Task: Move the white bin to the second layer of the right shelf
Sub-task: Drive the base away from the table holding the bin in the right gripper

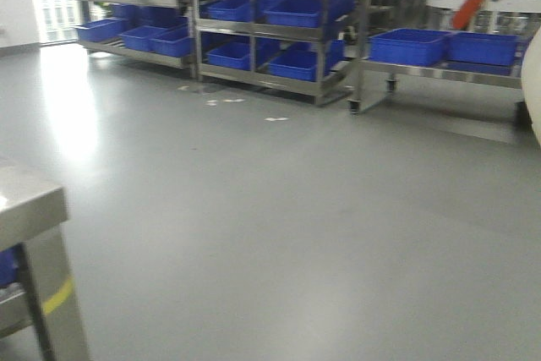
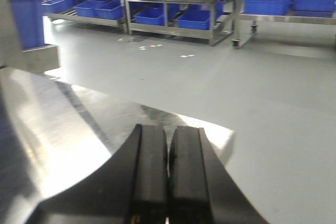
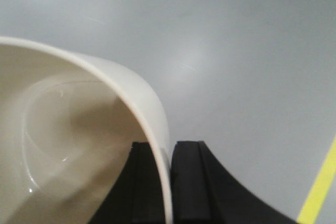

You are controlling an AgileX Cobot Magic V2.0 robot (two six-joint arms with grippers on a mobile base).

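Note:
The white bin fills the left of the right wrist view, its glossy cream inside facing me. My right gripper is shut on its rim wall, one finger inside and one outside, holding it above the grey floor. A sliver of the white bin shows at the front view's right edge. The right shelf stands far off at the back right, and blue crates sit on its lower steel level. My left gripper is shut on nothing, over a steel tabletop.
Two more steel racks full of blue crates line the back wall. A steel table corner stands at the near left. Yellow floor tape runs at the right. White scraps lie on the floor before the racks.

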